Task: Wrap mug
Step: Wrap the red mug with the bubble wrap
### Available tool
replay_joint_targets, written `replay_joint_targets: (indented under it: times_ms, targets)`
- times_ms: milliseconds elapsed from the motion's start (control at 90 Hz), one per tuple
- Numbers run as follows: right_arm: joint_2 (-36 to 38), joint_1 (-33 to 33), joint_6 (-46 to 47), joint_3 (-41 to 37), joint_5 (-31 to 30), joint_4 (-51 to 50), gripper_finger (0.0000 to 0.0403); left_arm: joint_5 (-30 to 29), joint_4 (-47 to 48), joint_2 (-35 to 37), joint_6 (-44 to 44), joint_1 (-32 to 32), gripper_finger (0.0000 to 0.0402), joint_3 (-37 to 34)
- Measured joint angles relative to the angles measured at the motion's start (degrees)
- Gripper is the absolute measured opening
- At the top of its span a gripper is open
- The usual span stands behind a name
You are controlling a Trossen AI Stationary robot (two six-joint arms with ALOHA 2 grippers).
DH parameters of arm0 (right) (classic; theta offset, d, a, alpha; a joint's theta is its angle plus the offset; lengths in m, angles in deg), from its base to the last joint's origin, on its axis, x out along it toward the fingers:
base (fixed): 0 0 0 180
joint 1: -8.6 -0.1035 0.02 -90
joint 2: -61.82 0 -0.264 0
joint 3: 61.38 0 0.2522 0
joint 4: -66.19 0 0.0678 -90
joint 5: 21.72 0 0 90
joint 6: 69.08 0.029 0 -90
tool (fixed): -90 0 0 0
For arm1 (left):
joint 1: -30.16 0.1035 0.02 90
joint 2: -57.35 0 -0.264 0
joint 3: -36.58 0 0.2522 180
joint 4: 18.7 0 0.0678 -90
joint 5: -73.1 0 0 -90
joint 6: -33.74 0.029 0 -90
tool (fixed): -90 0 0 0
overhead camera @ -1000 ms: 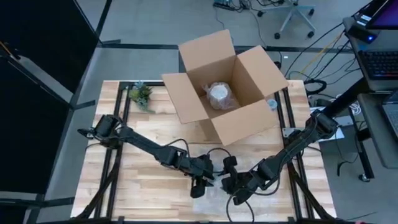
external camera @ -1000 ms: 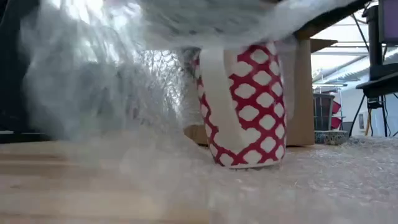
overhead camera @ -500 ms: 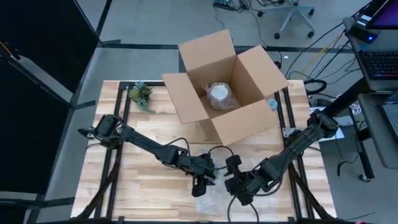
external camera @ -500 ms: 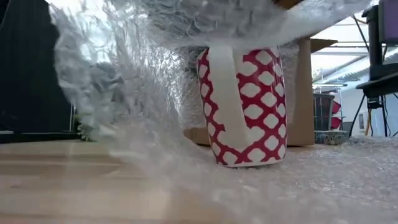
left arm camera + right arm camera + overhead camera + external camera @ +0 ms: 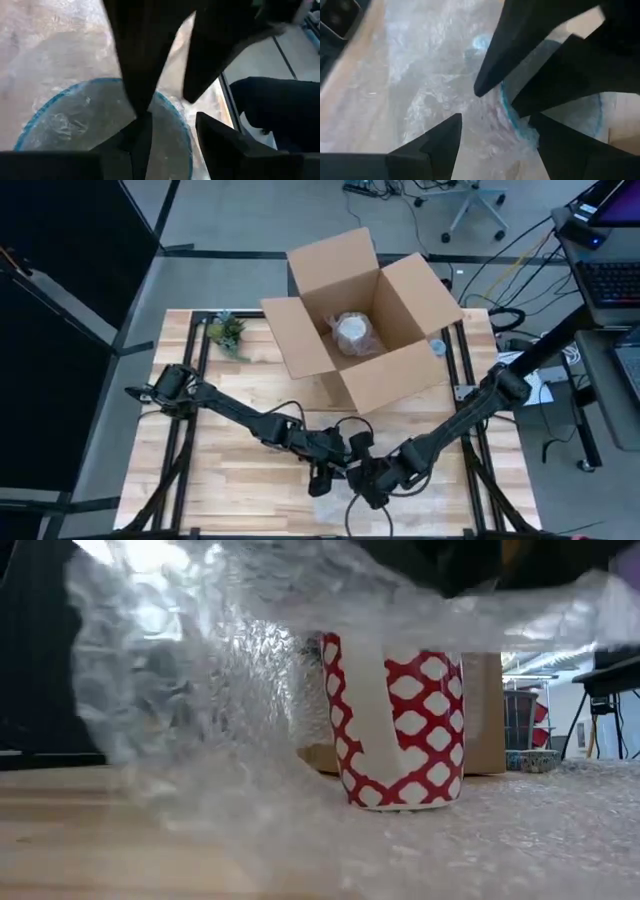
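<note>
We see the red ceramic mug with a white lattice pattern and a white handle [image 5: 400, 720] standing upright on the wooden counter [image 5: 240, 480], directly beneath both grippers. Its inner rim shows as a blue ring in both wrist views. A sheet of clear bubble wrap [image 5: 200, 740] lies under it, rises beside it and drapes over its top, blurring much of the low view, so the mug's mouth is hidden there.

The left gripper [image 5: 325, 473] hangs just above the mug; in its wrist view the fingers [image 5: 142, 145] stand a narrow gap apart over the wrap-covered rim, and we cannot tell whether they pinch the wrap. The right gripper [image 5: 365, 473] sits right beside the left one, nearly touching it; its fingers [image 5: 432, 145] are partly open above the wrap and the mug's edge, and the left gripper's dark fingers cross in front of them.

Farther from the grippers, an open brown cardboard box [image 5: 360, 320] stands on the counter with a bubble-wrapped bundle [image 5: 352, 332] inside. A small green plant [image 5: 226, 332] sits near the counter's far corner on the left arm's side, well apart from both grippers.
</note>
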State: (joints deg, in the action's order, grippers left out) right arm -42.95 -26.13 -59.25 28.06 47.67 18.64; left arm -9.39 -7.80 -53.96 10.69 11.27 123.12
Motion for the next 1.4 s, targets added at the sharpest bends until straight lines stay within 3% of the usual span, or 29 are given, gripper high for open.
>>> replay_joint_targets:
  times_ms: [300, 456, 644, 789, 922, 1089, 1211, 1400]
  targets:
    - [-1.20, -0.81, 1.62, -0.22, 1.58, 0.16, 0.0224, -0.02, 4.33, 3.29, -0.36, -0.42, 0.0141, 3.08]
    - [-1.21, -0.73, 1.61, -0.24, 1.54, 0.16, 0.0224, -1.68, 11.84, 7.32, -0.43, -0.82, 0.0141, 4.09]
    - [-1.21, -0.16, 1.48, -0.24, 1.45, 0.22, 0.0224, -14.27, 23.93, 12.45, 1.16, -2.40, 0.0141, 3.32]
    - [-1.21, -0.10, 1.10, -0.24, 1.43, 0.22, 0.0224, -22.61, 30.06, 13.56, 2.58, -4.57, 0.0141, -2.42]
    - [-1.21, -0.10, 0.98, -0.24, 1.39, 0.16, 0.0224, -24.33, 22.66, 16.75, -0.82, -4.33, 0.0141, -11.35]
    - [-1.21, -0.01, 0.70, -0.24, 1.27, 0.16, 0.0224, -24.46, 2.98, 16.24, 1.41, -0.59, 0.0141, -23.73]
    - [-1.21, 0.17, 0.45, -0.24, 1.26, 0.18, 0.0224, -22.67, -9.42, 14.59, 3.27, 2.96, 0.0141, -24.37]
    - [-1.21, 0.43, -0.44, -0.24, 1.30, 0.22, 0.0224, -11.81, -18.94, 11.00, 9.96, 5.51, 0.0141, -21.38]
